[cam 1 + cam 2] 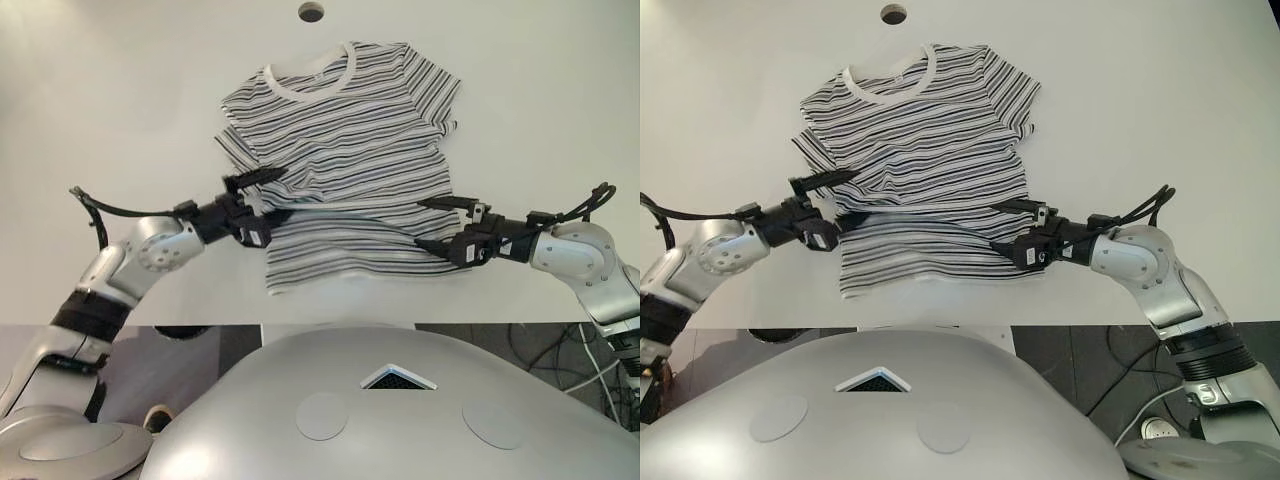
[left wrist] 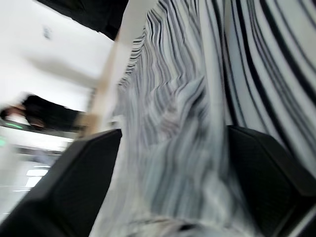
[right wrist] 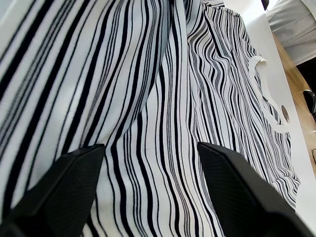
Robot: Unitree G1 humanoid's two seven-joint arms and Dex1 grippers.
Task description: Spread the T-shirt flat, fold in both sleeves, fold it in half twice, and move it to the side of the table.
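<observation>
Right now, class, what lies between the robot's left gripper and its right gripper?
The striped T-shirt: its lower part spans the stretch from the left gripper to the right gripper, as both eye views show.

The T-shirt point(image 1: 340, 130), striped black, grey and white with a plain white collar, lies spread on the white table point(image 1: 100, 100). Its collar points to the far side, its hem to the near edge. Both short sleeves lie outward, and the cloth is rumpled across the middle.
</observation>
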